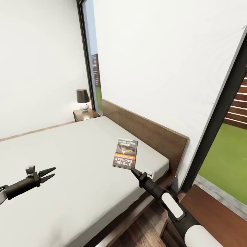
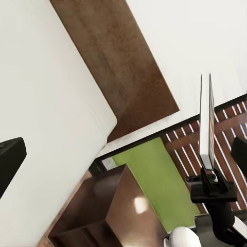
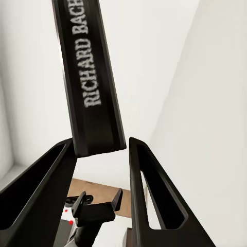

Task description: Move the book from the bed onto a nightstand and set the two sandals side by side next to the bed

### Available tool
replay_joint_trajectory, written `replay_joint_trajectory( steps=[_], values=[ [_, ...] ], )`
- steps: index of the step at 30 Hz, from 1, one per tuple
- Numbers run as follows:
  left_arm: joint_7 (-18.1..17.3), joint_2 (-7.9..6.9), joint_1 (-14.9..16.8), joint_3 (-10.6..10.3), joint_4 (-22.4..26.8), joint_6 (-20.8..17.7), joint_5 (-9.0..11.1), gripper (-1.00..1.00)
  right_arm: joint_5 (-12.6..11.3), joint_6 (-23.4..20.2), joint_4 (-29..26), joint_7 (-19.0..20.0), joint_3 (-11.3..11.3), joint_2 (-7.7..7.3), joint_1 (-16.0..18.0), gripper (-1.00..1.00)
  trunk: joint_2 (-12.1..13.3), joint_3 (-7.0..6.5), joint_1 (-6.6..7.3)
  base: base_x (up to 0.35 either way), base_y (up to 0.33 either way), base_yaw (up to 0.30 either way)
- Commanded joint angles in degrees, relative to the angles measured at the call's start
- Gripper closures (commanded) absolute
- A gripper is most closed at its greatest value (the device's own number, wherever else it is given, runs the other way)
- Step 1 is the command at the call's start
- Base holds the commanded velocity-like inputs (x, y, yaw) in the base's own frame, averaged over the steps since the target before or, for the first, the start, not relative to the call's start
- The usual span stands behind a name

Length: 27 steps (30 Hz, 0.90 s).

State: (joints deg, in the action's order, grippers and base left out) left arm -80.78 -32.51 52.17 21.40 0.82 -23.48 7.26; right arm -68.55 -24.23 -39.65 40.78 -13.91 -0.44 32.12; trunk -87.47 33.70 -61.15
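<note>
The book (image 1: 125,153) is clamped at its near edge between the fingers of the right gripper (image 1: 134,170). It is held nearer flat than upright above the right side of the bed (image 1: 68,164), clear of the mattress. In the right wrist view we see only the end of the book inside the fingers, with a thin gap on one side, so we judge the grip shallow.

Risks, near to far:

1. Near nightstand (image 1: 212,209), at the right of the bed and beside the right arm. It is the shorter route, but the arm must fold back over it. A fast swing with so small a bite can let the book pivot or slip out and drop to the floor.
2. Left gripper (image 1: 48,174), fingers apart and empty over the left part of the mattress. It is well apart from the book; we see no conflict unless it is brought across.
3. Headboard (image 1: 147,132), just beyond the book. Lifting or turning toward it can knock the raised far edge.
4. Far nightstand (image 1: 85,115). A lamp (image 1: 82,97) takes up part of its top, so placing the book there risks striking it.
</note>
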Motion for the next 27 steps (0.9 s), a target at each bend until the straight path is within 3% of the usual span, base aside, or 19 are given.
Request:
replay_joint_trajectory(
  steps=[1,11,27],
  values=[
    [-0.2,-0.01,0.0,-0.5,0.0,-0.6,0.6,-1.0,-0.6,-0.4,0.0,0.0,-0.2,-0.06,0.0,1.0,0.0,0.06,0.0,0.0,0.0,0.0],
    [-0.2,0.06,0.0,-0.5,0.0,-0.6,0.6,-1.0,-0.6,-0.5,0.0,0.0,-0.2,-0.09,0.0,1.0,0.0,-0.08,0.0,0.0,0.0,0.0],
    [-0.3,0.38,0.0,-0.5,0.0,-0.6,0.7,-1.0,-0.6,-0.5,0.0,0.0,-0.2,-0.09,0.0,1.0,0.0,-1.39,0.0,0.0,0.0,0.0]
  ],
)
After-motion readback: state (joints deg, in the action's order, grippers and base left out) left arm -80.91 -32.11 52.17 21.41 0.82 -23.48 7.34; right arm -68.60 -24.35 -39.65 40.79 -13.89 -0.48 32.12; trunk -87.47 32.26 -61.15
